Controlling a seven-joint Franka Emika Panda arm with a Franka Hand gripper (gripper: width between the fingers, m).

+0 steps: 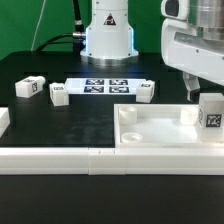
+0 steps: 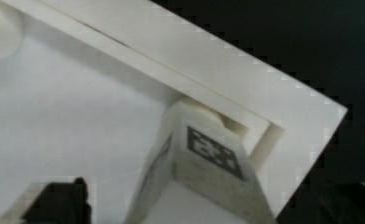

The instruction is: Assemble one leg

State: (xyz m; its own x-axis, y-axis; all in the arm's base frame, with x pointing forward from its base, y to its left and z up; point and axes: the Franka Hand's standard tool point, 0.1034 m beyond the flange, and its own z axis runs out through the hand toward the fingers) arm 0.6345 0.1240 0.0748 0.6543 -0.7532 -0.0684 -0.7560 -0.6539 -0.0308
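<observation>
The claw [image 1: 197,92] hangs over the tray-like piece's [image 1: 160,135] corner on the exterior view's right, and there the leg [image 1: 211,113] stands upright, tag showing. The wrist view has the leg [image 2: 214,160] tucked into that corner. Fingers look apart and off it, though that's hard to confirm. Three more blocks [image 1: 28,88] lie on the worktop [image 1: 60,120] near the marker board [image 1: 105,86].
</observation>
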